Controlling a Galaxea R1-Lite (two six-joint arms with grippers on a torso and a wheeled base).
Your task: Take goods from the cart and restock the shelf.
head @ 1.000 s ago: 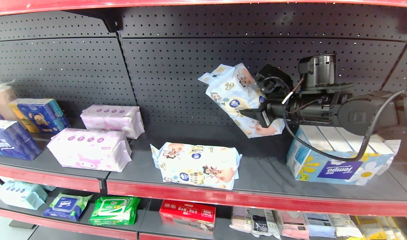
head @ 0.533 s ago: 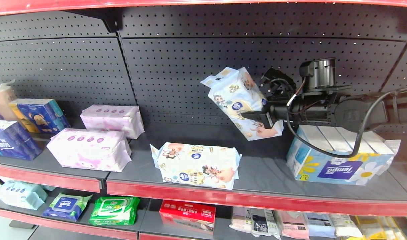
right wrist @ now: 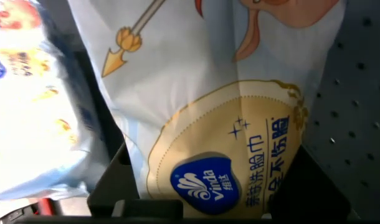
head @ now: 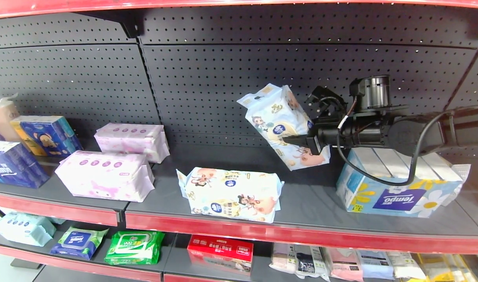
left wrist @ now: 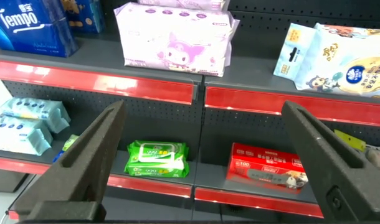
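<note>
On the middle shelf (head: 313, 203), you see one cartoon-print tissue pack (head: 231, 194) lying flat near the front edge. Behind and above it, your right gripper (head: 303, 125) clamps a matching pack (head: 276, 119), held tilted above the shelf board. Your left gripper (left wrist: 202, 168) faces the lower shelves with its fingers spread wide.

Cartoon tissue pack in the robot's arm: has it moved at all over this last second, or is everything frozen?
The right tool, still shut on the cartoon tissue pack, has sunk a little toward the shelf, carrying the tilted pack down with it. Nothing was let go. The matching pack lying in front, the pink packs and the flowered tissue box stayed put.
</note>
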